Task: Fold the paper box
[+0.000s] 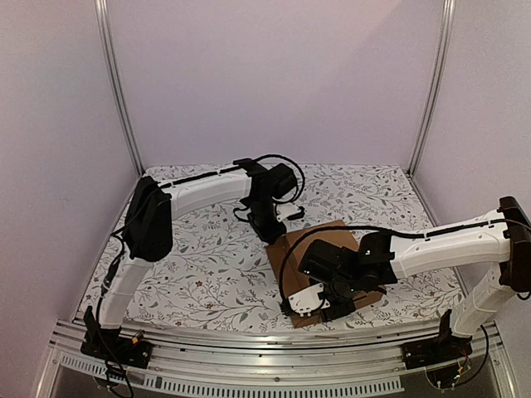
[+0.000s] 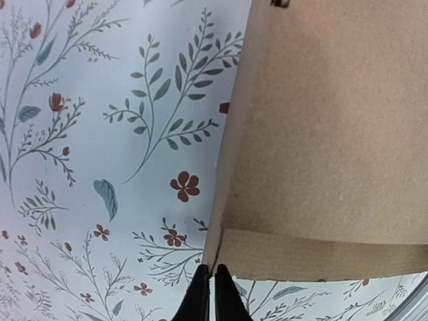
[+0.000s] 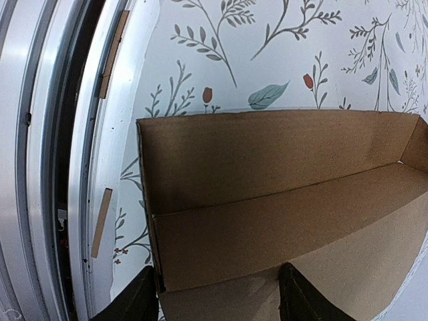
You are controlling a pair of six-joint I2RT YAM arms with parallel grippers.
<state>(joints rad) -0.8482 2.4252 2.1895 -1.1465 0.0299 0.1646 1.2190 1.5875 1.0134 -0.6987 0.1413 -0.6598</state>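
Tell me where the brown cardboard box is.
Top view: the plain brown cardboard box lies right of centre on the flowery table, beneath the right pincer.

Lab test booth: white walls [image 1: 274, 75], aluminium posts [image 1: 117, 83], floral tabletop [image 1: 207, 257].

Soft even light, faint shadows, warped wrist edges

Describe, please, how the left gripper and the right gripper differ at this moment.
The left gripper has its fingers almost together; the right gripper has them spread wide. The left gripper sits at an outer corner of the paper box; the right gripper is over its open inside. Both have black fingers at the box.
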